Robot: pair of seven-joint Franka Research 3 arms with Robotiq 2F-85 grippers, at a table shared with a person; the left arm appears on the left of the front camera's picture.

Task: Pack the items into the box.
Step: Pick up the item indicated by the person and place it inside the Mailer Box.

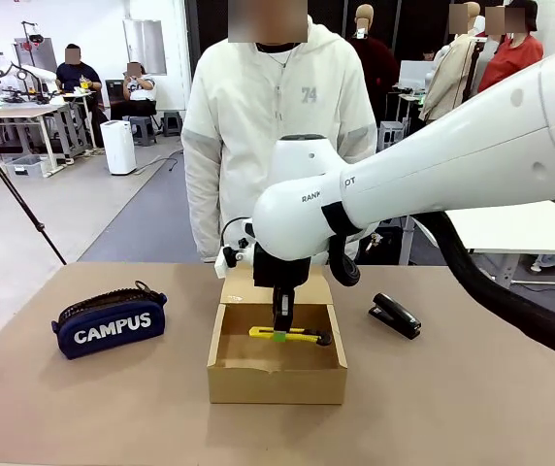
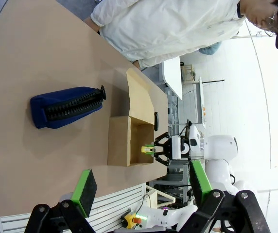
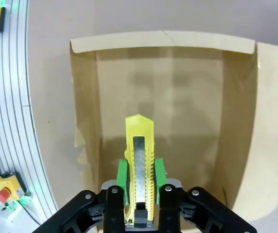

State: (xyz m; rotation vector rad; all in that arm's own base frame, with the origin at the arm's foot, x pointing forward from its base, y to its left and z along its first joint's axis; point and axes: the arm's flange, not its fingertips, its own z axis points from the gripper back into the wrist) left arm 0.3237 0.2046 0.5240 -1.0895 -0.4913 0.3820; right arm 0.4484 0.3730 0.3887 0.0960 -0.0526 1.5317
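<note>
1. The utility knife (image 3: 139, 145) is pinched flat in the pressed-together right gripper (image 1: 280, 336), inside the opening of the box (image 1: 276, 381).
2. The box's lid flap (image 1: 277, 287) is folded back toward the person (image 1: 277, 116).
3. The left gripper (image 2: 143, 185) is held spread wide above the table (image 1: 83, 417), holding nothing.
4. The pouch (image 1: 111, 323) is laid left of the box, and the stapler (image 1: 395, 316) is laid to the right.
</note>
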